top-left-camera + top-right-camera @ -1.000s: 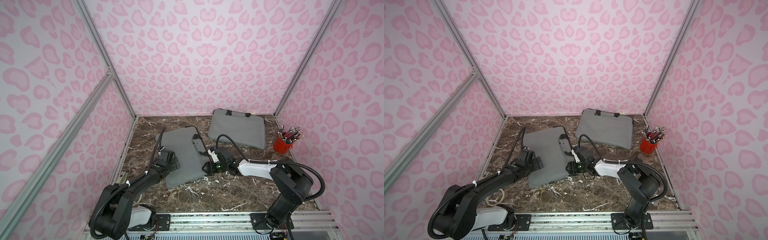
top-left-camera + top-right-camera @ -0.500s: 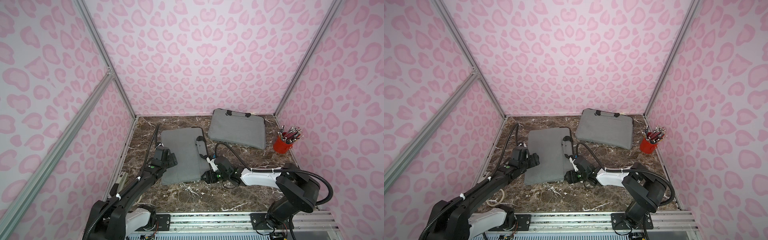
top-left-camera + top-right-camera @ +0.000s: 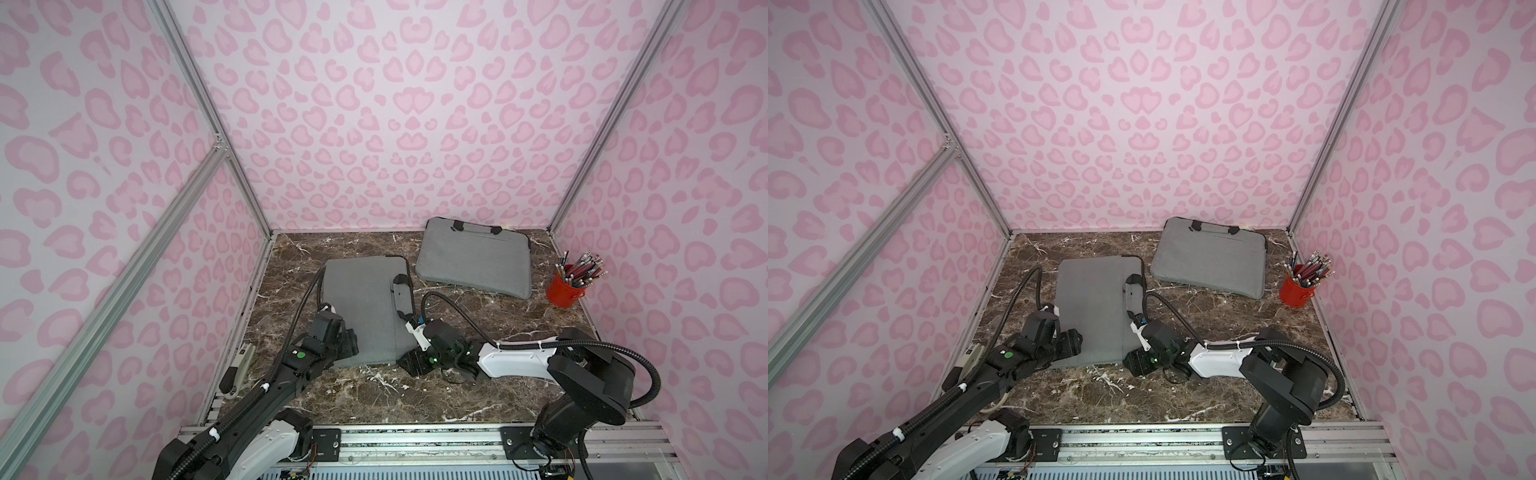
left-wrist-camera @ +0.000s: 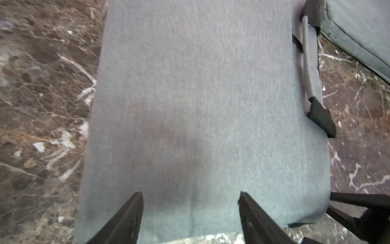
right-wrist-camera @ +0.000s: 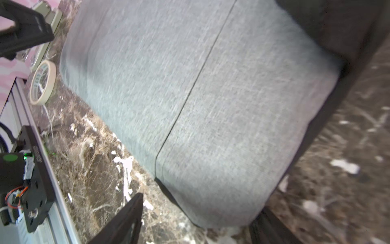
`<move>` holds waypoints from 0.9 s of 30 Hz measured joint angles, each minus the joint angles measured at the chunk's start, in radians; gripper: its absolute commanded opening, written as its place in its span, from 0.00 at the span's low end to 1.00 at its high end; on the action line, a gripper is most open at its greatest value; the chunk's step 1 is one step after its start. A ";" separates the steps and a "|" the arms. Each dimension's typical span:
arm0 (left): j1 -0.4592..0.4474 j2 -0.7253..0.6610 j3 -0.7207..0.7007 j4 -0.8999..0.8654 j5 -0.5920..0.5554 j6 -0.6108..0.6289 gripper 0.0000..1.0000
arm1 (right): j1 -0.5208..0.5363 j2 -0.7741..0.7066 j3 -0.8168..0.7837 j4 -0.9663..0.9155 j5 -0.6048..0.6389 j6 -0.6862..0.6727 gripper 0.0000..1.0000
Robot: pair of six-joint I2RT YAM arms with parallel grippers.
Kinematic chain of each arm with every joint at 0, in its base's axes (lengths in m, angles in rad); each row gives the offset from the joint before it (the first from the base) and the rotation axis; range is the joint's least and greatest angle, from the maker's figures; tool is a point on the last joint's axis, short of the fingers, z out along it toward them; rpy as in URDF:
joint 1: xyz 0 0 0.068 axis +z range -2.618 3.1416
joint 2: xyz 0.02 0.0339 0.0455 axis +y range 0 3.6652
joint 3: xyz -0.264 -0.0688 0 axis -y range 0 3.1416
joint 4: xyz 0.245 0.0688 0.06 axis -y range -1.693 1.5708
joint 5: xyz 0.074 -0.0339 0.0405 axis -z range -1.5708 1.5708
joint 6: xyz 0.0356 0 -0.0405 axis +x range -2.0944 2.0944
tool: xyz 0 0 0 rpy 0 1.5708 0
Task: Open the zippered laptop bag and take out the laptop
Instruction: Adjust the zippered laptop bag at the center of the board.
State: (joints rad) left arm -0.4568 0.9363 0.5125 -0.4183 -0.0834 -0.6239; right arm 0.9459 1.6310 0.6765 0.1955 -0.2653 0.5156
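Note:
The grey zippered laptop bag point(image 3: 361, 303) point(image 3: 1092, 299) lies flat on the marble floor, zipped shut, its black-ended handle point(image 3: 401, 295) point(image 4: 308, 63) along its right side. The laptop is hidden. My left gripper point(image 3: 351, 345) point(image 3: 1073, 343) point(image 4: 191, 202) is open over the bag's near-left edge, with grey fabric point(image 4: 200, 84) showing between its fingers. My right gripper point(image 3: 409, 361) point(image 3: 1133, 359) point(image 5: 196, 213) is open low at the near-right corner, and the bag's rounded corner point(image 5: 221, 200) sits between its fingers.
A second grey bag point(image 3: 473, 257) point(image 3: 1208, 259) lies at the back right. A red cup of pencils point(image 3: 567, 286) point(image 3: 1298, 291) stands by the right wall. A tape roll point(image 5: 42, 82) and a beige stapler-like object point(image 3: 239, 365) lie near the left wall.
The bag has turned from a tilted lie to square with the walls and shifted back. Both grippers have come to its near corners. The left jaws have narrowed a little.

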 measured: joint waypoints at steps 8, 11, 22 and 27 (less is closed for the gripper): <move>-0.036 0.007 -0.014 -0.005 0.022 -0.036 0.54 | 0.043 -0.013 -0.010 -0.015 0.019 -0.003 0.76; -0.069 -0.005 -0.013 -0.029 0.033 -0.049 0.52 | 0.056 -0.030 -0.016 -0.035 0.023 0.015 0.65; -0.132 -0.086 -0.057 -0.118 0.076 -0.092 0.31 | 0.023 0.006 0.043 -0.091 0.096 0.063 0.39; -0.162 -0.057 -0.063 -0.095 0.103 -0.097 0.30 | -0.015 0.045 0.099 -0.093 0.108 0.040 0.39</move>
State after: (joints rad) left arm -0.6189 0.8795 0.4496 -0.5129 0.0193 -0.7204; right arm 0.9310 1.6764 0.7753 0.1024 -0.1574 0.5552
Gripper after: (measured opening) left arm 0.304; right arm 0.387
